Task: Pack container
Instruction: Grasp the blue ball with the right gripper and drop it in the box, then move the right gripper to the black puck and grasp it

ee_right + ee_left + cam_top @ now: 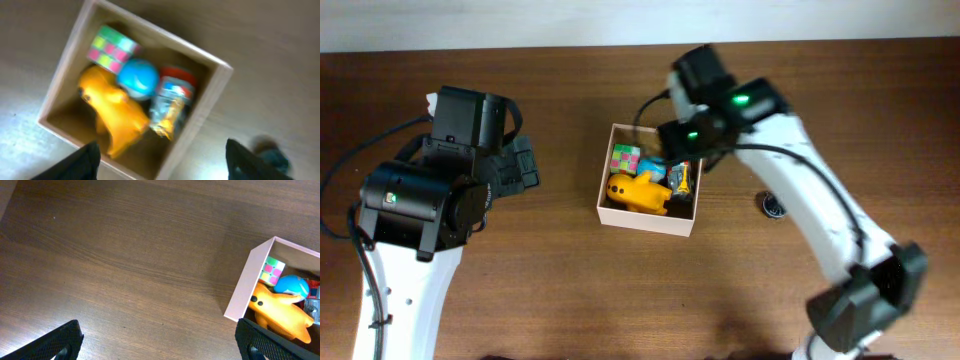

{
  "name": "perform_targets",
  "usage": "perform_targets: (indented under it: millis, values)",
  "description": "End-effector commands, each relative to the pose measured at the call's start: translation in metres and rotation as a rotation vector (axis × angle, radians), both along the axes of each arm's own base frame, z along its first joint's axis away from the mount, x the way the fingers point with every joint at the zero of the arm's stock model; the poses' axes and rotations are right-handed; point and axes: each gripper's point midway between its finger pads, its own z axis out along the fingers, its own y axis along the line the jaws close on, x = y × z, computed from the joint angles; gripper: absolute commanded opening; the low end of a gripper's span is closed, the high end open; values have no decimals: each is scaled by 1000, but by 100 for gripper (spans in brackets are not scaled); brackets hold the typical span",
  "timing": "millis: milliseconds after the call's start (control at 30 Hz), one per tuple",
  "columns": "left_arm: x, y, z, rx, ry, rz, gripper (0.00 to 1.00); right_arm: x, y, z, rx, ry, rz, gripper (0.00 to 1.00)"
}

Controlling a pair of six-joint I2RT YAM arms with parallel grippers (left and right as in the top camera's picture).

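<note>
Dark wood counter [570, 300]. The container [645, 218] sits mid-counter and holds a puzzle cube [625, 158], a yellow toy animal [640, 192], a blue ball [138, 79] and a small jar [170, 107]. Right gripper [162, 150] hovers over its far right corner, fingers spread, empty. Left gripper [160, 337] is off to the left, fingers spread, empty. Judgement: packing is nearly done. Next move is probably to fetch the small dark object [774, 207] lying right of the container.

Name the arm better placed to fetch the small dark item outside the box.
Right, probably: the right gripper hovers over the container, nearer the small dark item; the left gripper sits beyond the opposite wall.
</note>
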Motion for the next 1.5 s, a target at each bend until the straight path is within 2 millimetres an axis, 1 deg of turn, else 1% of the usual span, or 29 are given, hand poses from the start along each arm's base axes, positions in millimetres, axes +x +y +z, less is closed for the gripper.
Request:
perform_targets:
  millis: [0,100,133,200,267,300,400,433,533,600,767,967,1067,1133,1233,1333,1433,1467]
  values:
    - [0,1,0,-4,-1,9,99,4,-63,22,-22,-10,-236,78]
    - [0,1,0,-4,-1,9,99,0,-107,7,-49,68,-343,81]
    - [0,1,0,-4,-1,9,99,-3,-124,-2,-56,106,-385,82]
    - [0,1,0,-4,-1,9,99,-10,-147,-23,-56,177,-444,83]
    - [0,1,0,-4,-1,9,99,-18,-161,-44,-49,237,-484,83]
    - [0,1,0,-4,-1,9,99,-25,-171,-63,-41,278,-515,83]
    - [0,1,0,-4,-1,9,99,-34,-182,-96,-27,324,-548,83]
    - [0,1,0,-4,-1,9,99,-40,-185,-117,-20,339,-559,83]
    - [0,1,0,-4,-1,9,99,-40,-187,-146,-16,316,-557,84]
    - [0,1,0,-4,-1,9,99,-39,-185,-157,-7,299,-548,84]
    - [0,1,0,-4,-1,9,99,-41,-185,-173,-6,287,-535,84]
    - [0,1,0,-4,-1,9,99,-41,-185,-190,-13,313,-536,83]
    - [0,1,0,-4,-1,9,99,-43,-185,-199,-19,338,-536,78]
    - [0,1,0,-4,-1,9,99,-45,-185,-203,-24,351,-537,77]
    - [0,1,0,-4,-1,9,99,-46,-186,-210,-28,367,-538,69]
    - [0,1,0,-4,-1,9,99,-45,-185,-211,-26,367,-537,61]
    - [0,1,0,-4,-1,9,99,-44,-185,-211,-25,362,-537,58]
    - [0,1,0,-4,-1,9,99,-44,-185,-211,-24,362,-537,56]
